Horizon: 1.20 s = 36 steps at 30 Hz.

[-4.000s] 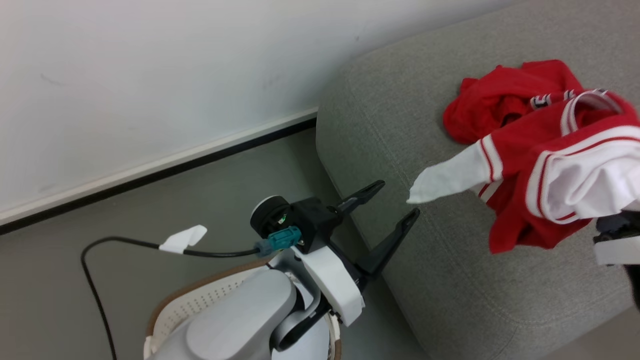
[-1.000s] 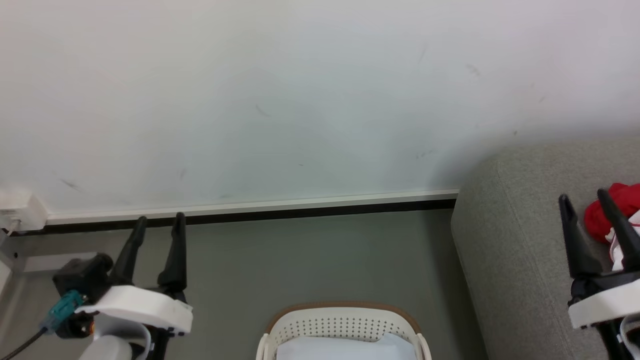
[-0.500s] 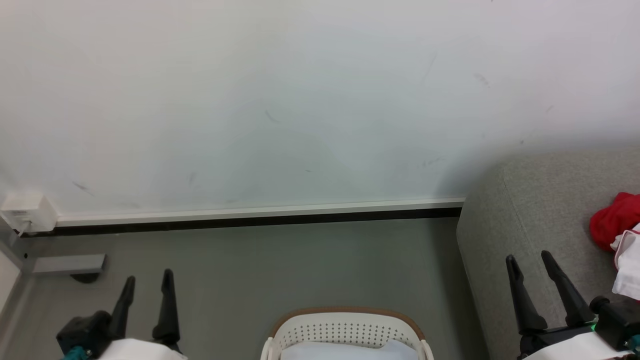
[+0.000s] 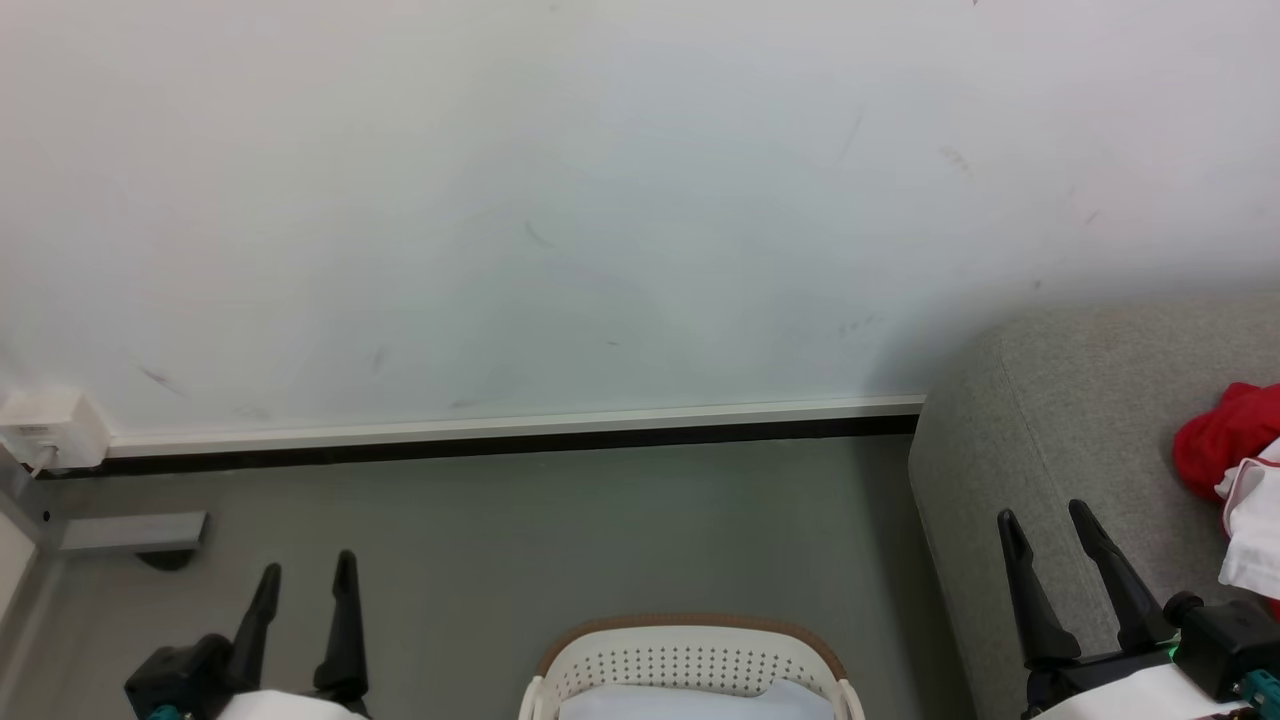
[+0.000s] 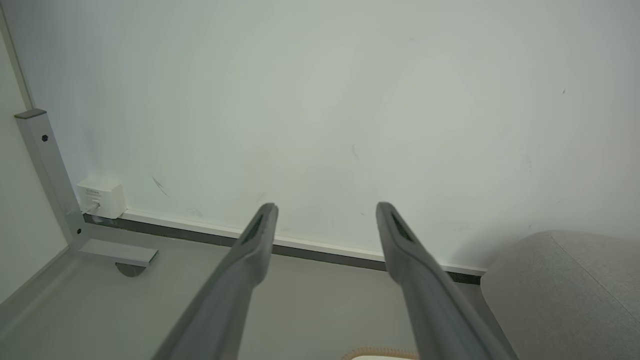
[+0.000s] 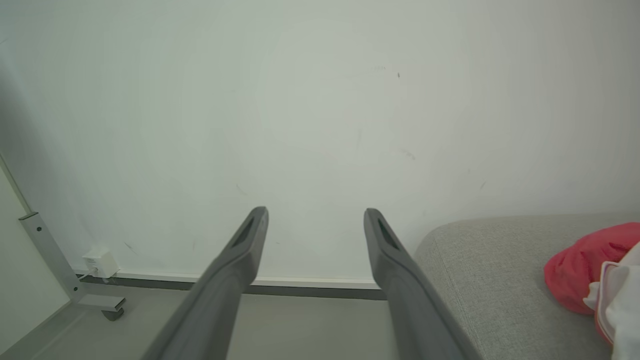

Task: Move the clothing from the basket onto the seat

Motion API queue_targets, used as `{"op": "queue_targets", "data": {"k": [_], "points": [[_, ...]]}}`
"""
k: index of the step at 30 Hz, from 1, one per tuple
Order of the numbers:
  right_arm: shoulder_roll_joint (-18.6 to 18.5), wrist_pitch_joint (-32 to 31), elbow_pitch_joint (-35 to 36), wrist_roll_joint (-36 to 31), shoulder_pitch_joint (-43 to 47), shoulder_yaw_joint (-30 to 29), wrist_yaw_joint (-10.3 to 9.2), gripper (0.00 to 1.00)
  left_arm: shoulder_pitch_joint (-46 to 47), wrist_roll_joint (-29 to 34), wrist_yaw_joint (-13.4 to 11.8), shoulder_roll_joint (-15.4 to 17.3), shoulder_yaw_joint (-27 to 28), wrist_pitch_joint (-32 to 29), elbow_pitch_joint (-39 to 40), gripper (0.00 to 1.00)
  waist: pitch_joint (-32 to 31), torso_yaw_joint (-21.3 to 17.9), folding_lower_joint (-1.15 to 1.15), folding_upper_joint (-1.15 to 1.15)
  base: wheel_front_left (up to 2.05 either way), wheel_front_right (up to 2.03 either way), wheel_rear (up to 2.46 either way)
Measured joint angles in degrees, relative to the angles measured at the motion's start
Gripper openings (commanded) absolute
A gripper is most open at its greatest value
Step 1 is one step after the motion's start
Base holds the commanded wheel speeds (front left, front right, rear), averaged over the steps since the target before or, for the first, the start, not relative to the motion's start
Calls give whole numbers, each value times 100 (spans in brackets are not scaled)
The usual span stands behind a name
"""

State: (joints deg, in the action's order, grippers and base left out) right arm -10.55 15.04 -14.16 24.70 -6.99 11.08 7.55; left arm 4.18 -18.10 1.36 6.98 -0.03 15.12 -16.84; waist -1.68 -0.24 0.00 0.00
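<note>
The white perforated basket [image 4: 690, 665] with its tan rim stands on the floor at the bottom centre of the head view; a pale flat surface shows inside it. A sliver of that rim [image 5: 380, 354] shows in the left wrist view. The grey seat [image 4: 1060, 440] fills the right side, with red and white clothing [image 4: 1235, 450] lying on it at the right edge. The same clothing [image 6: 590, 265] rests on the seat [image 6: 490, 270] in the right wrist view. My left gripper [image 4: 305, 575] stands open and empty at lower left, over the floor. My right gripper [image 4: 1045, 520] stands open and empty over the seat's left end.
A white wall with a white-and-black baseboard [image 4: 500, 430] runs behind the basket. A grey metal frame leg with a foot [image 4: 130, 530] and a white wall box [image 4: 50, 430] sit at the far left. Grey floor [image 4: 560, 530] lies between the wall and the basket.
Over the last second both arms barely moved in the head view. Four seconds ago the view faced the seat with clothing hanging over the right gripper.
</note>
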Motion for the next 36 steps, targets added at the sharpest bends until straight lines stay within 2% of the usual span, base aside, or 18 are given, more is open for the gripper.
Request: {"op": "queue_targets", "data": {"k": [14, 15, 22, 36], "points": [[7, 0, -22, 9, -18, 13, 0, 100, 16, 292, 268, -221, 336, 0, -144, 100, -15, -26, 0, 0, 0, 0, 0], [5, 0, -24, 9, -19, 15, 0, 0, 21, 310, 289, -226, 339, 0, -162, 0, -16, -28, 0, 0, 0, 0, 0], [94, -92, -203, 213, 160, 10, 1, 0, -93, 129, 322, -310, 361, -132, -398, 0, -11, -29, 0, 0, 0, 0, 0], [192, -454, -178, 1449, 159, -294, 1, 0, -87, -1282, 367, -324, 390, -487, -274, 0, 12, -23, 0, 0, 0, 0, 0]]}}
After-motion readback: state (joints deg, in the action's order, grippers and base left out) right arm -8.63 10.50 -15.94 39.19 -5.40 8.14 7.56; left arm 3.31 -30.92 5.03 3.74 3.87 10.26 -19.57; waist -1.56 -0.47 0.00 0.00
